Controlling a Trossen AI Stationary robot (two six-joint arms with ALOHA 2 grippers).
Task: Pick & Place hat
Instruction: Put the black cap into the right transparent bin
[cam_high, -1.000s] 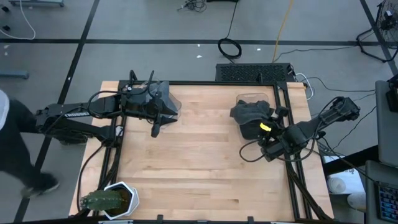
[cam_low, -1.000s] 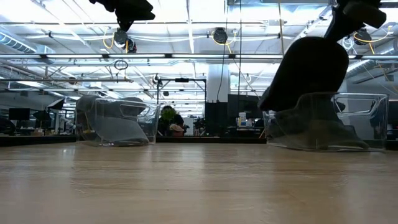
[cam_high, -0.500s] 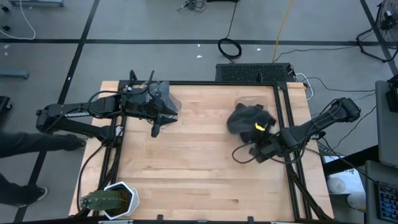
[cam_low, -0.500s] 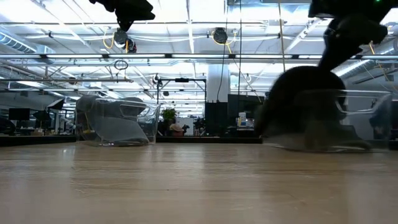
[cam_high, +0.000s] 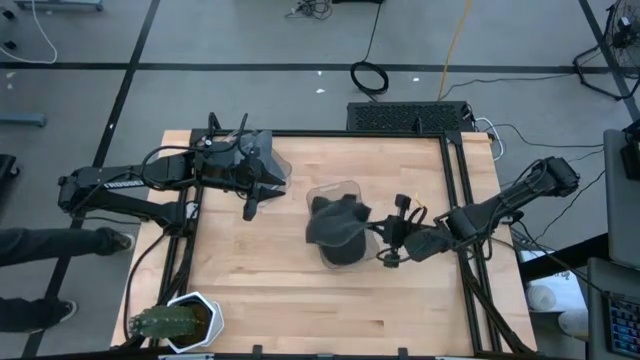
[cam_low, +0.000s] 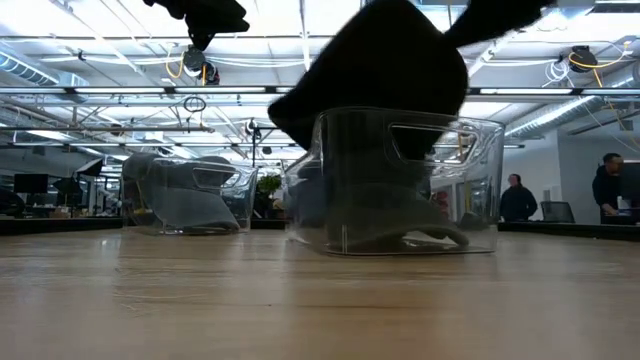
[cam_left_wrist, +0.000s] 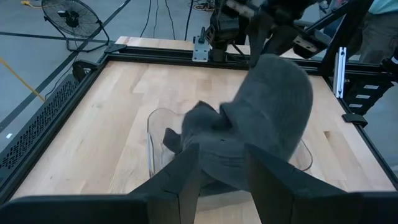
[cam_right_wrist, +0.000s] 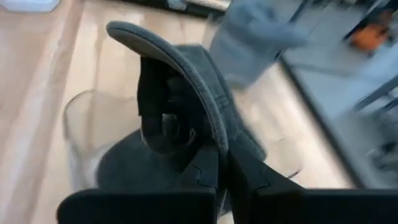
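Note:
The dark grey hat (cam_high: 335, 232) sits at mid-table, its lower part inside a clear plastic bin (cam_high: 336, 190) that stands on the table. In the low view the hat (cam_low: 380, 70) rises above the bin's walls (cam_low: 470, 190). My right gripper (cam_high: 380, 240) reaches in from the table's right and is shut on the hat. My left gripper (cam_high: 252, 208) hovers open over the far left of the table, beside a second clear bin (cam_high: 272, 165). In the left wrist view its open fingers (cam_left_wrist: 221, 177) frame the hat (cam_left_wrist: 267, 106). My right gripper (cam_right_wrist: 222, 165) pinches the hat's brim at its edge (cam_right_wrist: 214, 140) between the two fingers. The fingers come roughly level from the table's right side. The hat stands tilted, its brim raised and its crown (cam_right_wrist: 137, 155) down inside the clear bin (cam_right_wrist: 78, 124).
The second clear bin (cam_low: 185, 195) stands at the far left under my left arm. A white pot with a green plant (cam_high: 172, 325) sits at the near left corner. A person's legs (cam_high: 40, 250) show beyond the left edge. Bare wood lies along the near side.
My right gripper has moved from the far right toward the table's centre, staying shut on the hat. The hat travelled with it, and the clear bin around it slid along the table from the far right corner to the middle.

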